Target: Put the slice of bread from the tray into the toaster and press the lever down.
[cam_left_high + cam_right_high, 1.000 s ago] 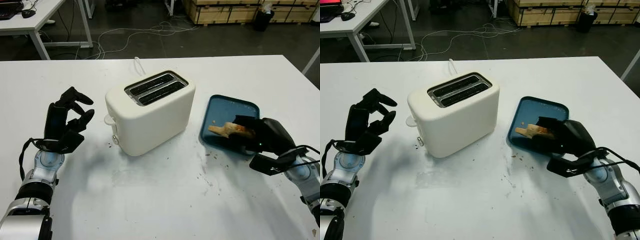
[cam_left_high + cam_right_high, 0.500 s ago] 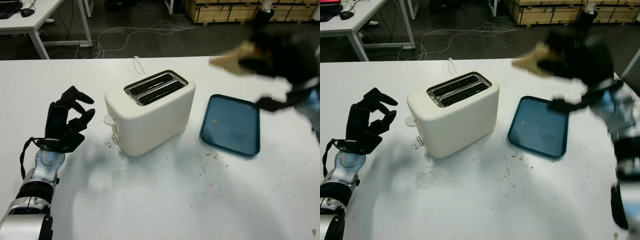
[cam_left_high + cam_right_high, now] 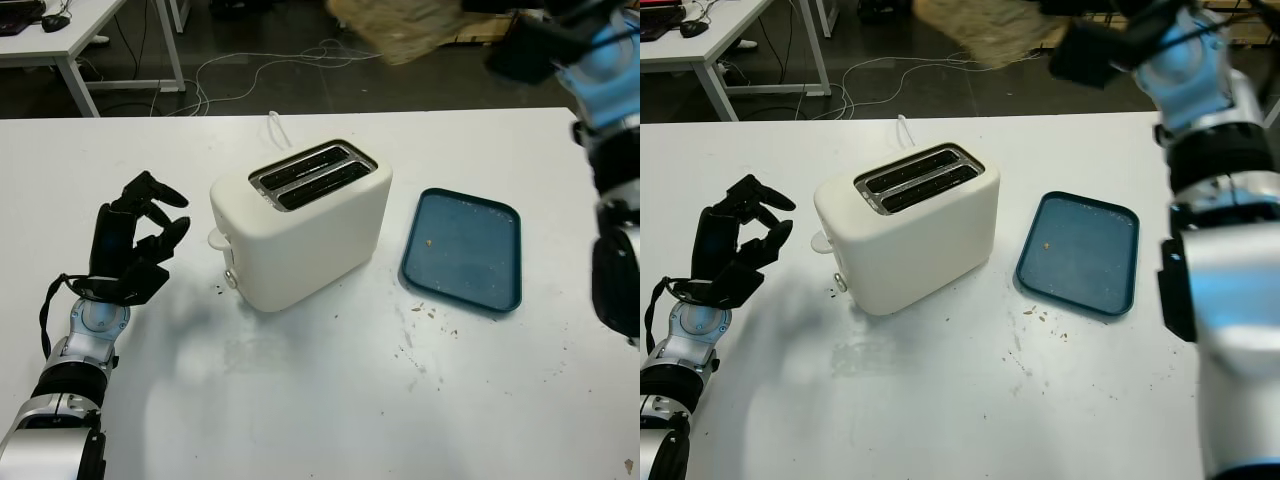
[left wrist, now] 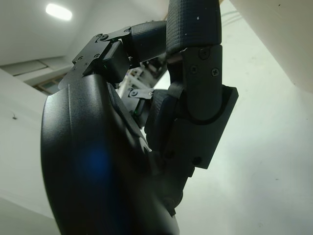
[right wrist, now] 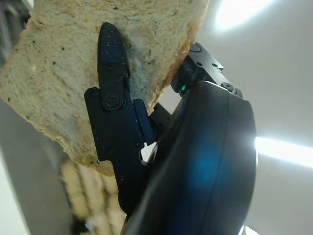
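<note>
We see the right hand (image 5: 161, 147) raised high above the bench (image 3: 330, 400), up at the top of the head views, w/ its fingers (image 5: 115, 93) clamped on the slice of bread (image 5: 73, 63). In the right wrist view one black finger lies flat across the bread's pale, speckled face, pressing it against the fingers behind it. From the head cam the bread (image 3: 405, 25) is a tan blur in the air, above and beyond the toaster (image 3: 300, 225), well apart from it.

The toaster, cream-white, stands mid-bench, turned at an angle, w/ its two slots (image 3: 312, 175) open upward and nothing in them. Its lever (image 3: 218, 240) sits on the end face nearest the left hand; we can't tell if it's up or down. A white cord (image 3: 277, 128) runs off behind it.

The teal tray (image 3: 462, 250) lies just right of the toaster, apart from it, w/ a crumb or two on it. More crumbs (image 3: 415, 340) are scattered on the bench in front of the tray.

The left hand (image 3: 130, 250) is at the bench's left side, near the toaster but not touching it, fingers (image 4: 193, 58) curled in and holding nothing.
</note>
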Robot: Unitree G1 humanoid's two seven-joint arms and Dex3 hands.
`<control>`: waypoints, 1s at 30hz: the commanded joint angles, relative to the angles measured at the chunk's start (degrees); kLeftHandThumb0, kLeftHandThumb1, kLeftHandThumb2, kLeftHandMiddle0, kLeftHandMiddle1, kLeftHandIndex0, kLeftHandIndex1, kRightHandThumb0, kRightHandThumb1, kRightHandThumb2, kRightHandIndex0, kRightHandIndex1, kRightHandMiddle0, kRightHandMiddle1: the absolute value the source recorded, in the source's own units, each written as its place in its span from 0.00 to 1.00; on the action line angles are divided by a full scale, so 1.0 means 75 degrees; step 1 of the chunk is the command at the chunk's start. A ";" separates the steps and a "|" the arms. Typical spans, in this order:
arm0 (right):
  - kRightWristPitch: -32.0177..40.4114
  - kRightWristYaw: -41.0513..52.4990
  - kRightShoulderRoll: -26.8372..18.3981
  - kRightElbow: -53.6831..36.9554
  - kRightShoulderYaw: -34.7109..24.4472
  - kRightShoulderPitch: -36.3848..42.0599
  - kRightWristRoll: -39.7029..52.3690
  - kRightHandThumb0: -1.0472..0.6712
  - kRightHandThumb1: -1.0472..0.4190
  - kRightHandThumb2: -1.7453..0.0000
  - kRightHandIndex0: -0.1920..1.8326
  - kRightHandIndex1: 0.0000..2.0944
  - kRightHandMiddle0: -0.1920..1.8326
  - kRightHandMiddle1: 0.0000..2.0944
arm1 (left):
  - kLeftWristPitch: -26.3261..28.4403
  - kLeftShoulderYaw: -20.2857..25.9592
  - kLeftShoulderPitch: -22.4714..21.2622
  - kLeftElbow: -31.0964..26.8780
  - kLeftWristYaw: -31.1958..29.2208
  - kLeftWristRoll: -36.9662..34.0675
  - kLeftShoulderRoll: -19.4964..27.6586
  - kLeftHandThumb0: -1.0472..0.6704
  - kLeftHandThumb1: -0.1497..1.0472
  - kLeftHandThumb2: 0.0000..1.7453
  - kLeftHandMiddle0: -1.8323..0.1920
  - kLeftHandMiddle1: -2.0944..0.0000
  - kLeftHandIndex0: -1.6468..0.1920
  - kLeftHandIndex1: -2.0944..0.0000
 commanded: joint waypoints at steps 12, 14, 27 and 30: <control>0.1607 0.2627 0.0992 -0.0641 -0.0157 0.0507 0.1090 0.27 0.09 0.80 0.66 0.83 0.55 0.83 | -0.0030 0.0004 -0.0031 -0.0001 0.0062 0.0033 0.0020 0.00 0.89 0.26 0.62 0.19 0.63 0.33; 0.1622 0.2719 0.1025 -0.0636 -0.0127 0.0633 0.1044 0.29 0.09 0.80 0.66 0.83 0.55 0.83 | -0.0007 0.0019 -0.0036 -0.0009 0.0034 -0.0018 -0.0013 0.00 0.89 0.26 0.62 0.19 0.63 0.33; 0.1620 0.2768 0.1006 -0.0341 0.0302 0.0983 0.0621 0.32 0.09 0.79 0.66 0.83 0.56 0.83 | -0.0006 0.0028 -0.0031 0.0017 -0.0004 -0.0055 -0.0034 0.00 0.89 0.25 0.62 0.20 0.62 0.33; 0.1323 0.2644 0.0914 -0.0313 0.0453 0.1033 0.0374 0.33 0.09 0.79 0.66 0.83 0.56 0.83 | -0.0041 0.0026 -0.0034 0.0021 -0.0008 -0.0054 -0.0031 0.00 0.89 0.25 0.61 0.20 0.61 0.34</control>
